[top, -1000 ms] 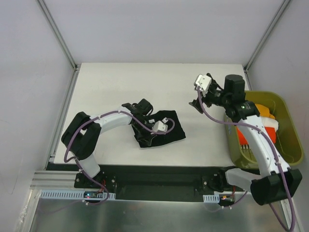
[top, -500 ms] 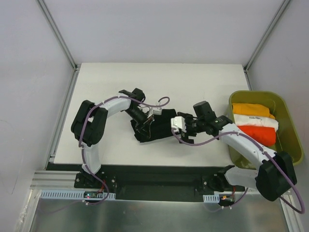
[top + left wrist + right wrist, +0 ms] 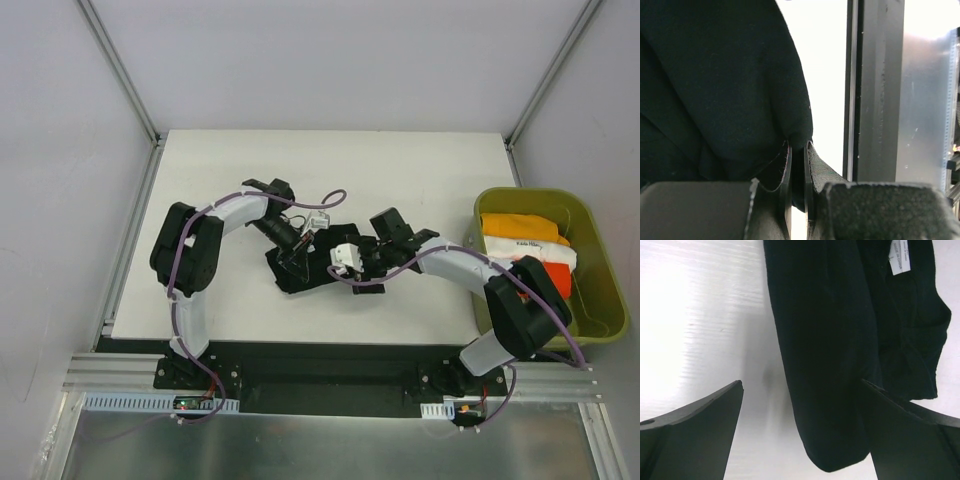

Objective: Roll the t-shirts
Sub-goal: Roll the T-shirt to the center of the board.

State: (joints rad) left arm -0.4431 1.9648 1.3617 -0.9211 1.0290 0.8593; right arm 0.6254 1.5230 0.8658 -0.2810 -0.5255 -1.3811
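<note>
The black t-shirt (image 3: 298,274) lies bunched in the middle of the table. My left gripper (image 3: 297,247) is at its front edge, left of the middle, shut on a pinch of the black cloth (image 3: 797,134); the rest of the shirt (image 3: 715,85) fills the left of that wrist view. My right gripper (image 3: 352,272) is over the shirt's right edge and open. In the right wrist view a folded end of the shirt (image 3: 825,365) lies between the wide-apart fingers (image 3: 700,425), nearer the right one, with a white label (image 3: 901,257) at the top. Orange (image 3: 515,224), white (image 3: 530,250) and red-orange (image 3: 558,278) t-shirt bundles lie in the bin.
The olive-yellow bin (image 3: 600,250) stands at the table's right edge. The right arm's elbow (image 3: 525,300) is in front of the bin. Metal frame posts (image 3: 125,75) rise at the back corners. A dark frame rail (image 3: 875,90) shows beyond the table edge.
My right arm swung from near the bin down to the black shirt's right edge, staying open. My left gripper pulled back a little with the cloth, and the shirt bunched narrower.
</note>
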